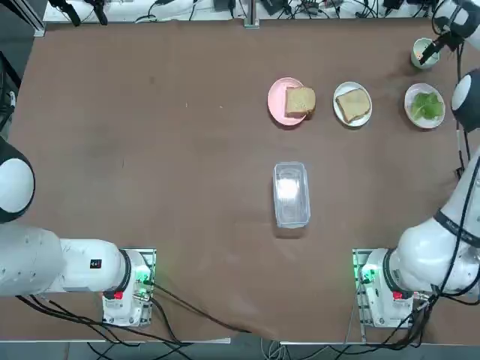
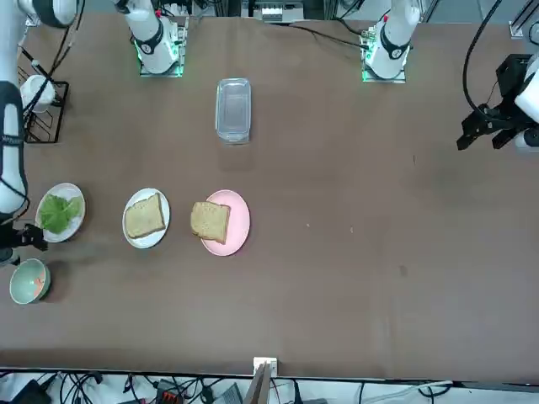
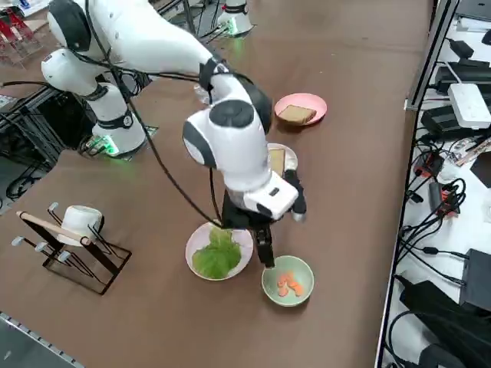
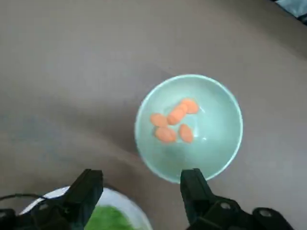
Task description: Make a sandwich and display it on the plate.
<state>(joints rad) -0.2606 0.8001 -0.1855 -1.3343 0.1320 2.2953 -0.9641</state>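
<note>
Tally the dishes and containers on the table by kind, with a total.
Plates: 3, pink plate, white plate with bread, plate with lettuce
Bowls: 1, green bowl below the open right gripper
Clear boxes: 1, clear box
Total: 5

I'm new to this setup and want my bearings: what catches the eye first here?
The right arm's open tool hovers over a pale green bowl of orange pieces, beside a plate of lettuce. Two bread slices sit on separate plates, one pink, one white.
</note>
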